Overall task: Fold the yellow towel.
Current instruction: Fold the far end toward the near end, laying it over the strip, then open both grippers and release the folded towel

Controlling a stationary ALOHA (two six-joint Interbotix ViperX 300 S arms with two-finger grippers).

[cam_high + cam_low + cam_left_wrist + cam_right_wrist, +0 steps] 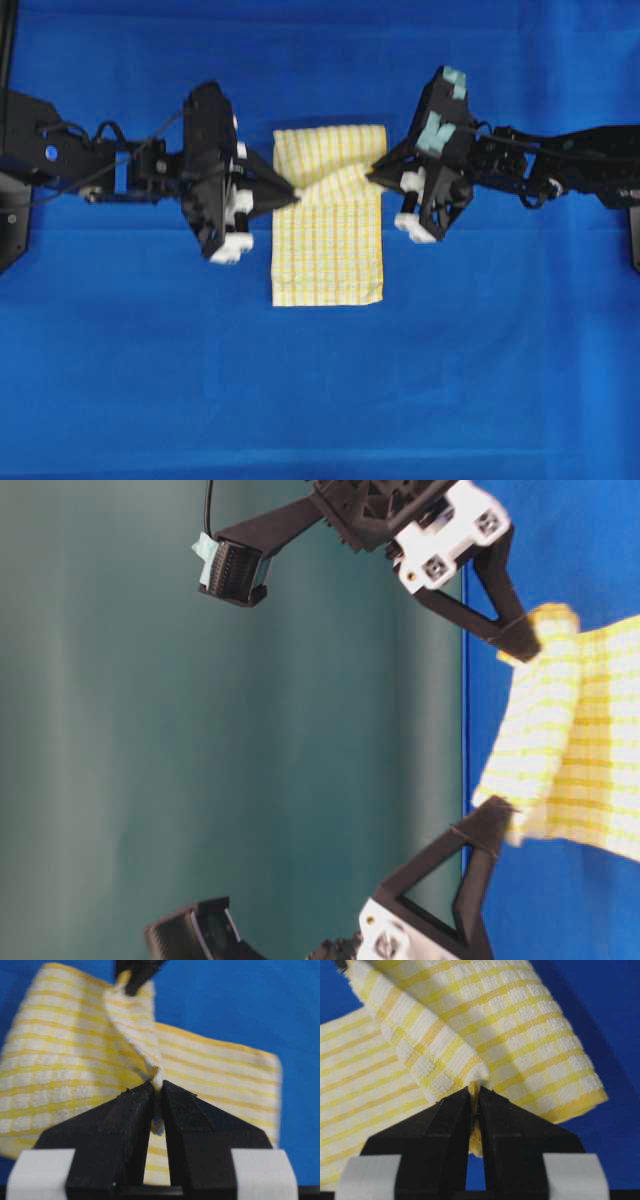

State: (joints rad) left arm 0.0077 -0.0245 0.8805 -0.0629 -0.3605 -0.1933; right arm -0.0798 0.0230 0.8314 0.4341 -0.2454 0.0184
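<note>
Yellow towel (328,255) lies on the blue surface (320,400), about centre of the overhead view, between the two arms. It is white with yellow checks and already doubled into a narrow rectangle running top to bottom in that view.

Left end effector (294,195) comes in from the left and is clamped on the towel's left edge, in its upper half. Left wrist view: the two black fingers (125,1115) are pressed together with a pinch of cloth (156,1080) squeezed between the tips.

Right end effector (372,172) comes in from the right and is clamped on the towel's right edge, roughly opposite the left one. Right wrist view: fingers (450,1120) together on a bunched fold (474,1087), cloth fanning out above the tips.

Between the two pinch points the cloth is pulled up into a raised, twisted ridge across the towel. Table-level view shows both pinched parts lifted off the surface, with the cloth between them raised too. The lower half of the towel stays flat on the surface, bottom edge straight. The top end shows a rounded folded edge.
</note>
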